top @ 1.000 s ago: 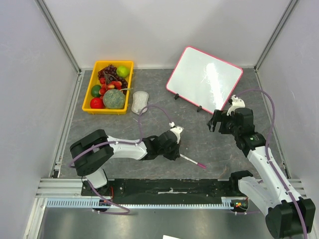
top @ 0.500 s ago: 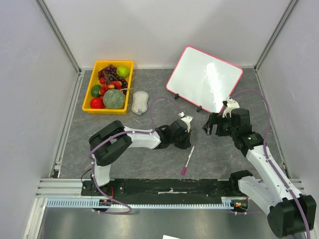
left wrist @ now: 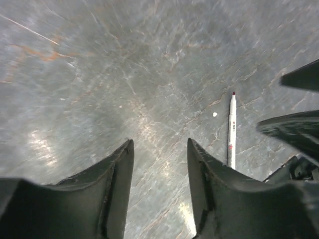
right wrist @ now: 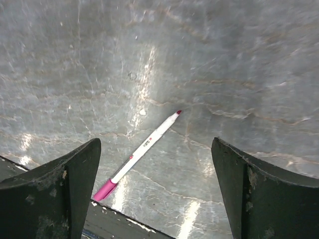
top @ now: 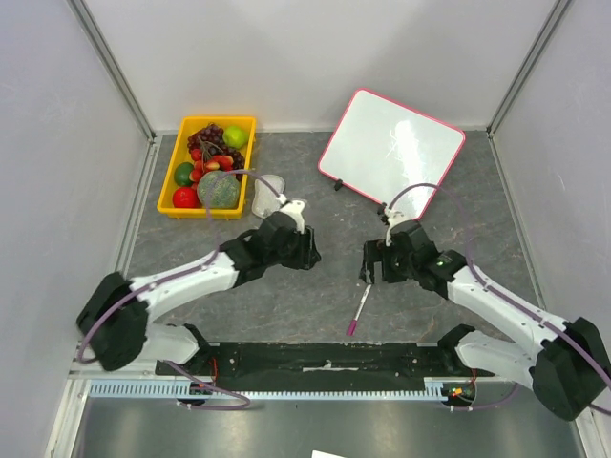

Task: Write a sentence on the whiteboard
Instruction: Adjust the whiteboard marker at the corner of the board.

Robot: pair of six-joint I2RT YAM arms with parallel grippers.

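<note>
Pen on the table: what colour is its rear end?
Pink-magenta end on the pen, white barrel; best in right wrist view.

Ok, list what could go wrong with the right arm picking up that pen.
The pen lies flat, diagonal under the open right pincer, nearer one finger; closing could roll it away. Its pink end sits close to the near edge of the table, so a nudge may drop it. Its bare tip could leave marks.

Tabletop, bare but for a whitish pad beside the tray, lies between the fruit tray (top: 205, 214) at the far-left corner, the whiteboard (top: 391, 153) at the far-right corner, and the pen (top: 360, 307) by the near edge.
</note>
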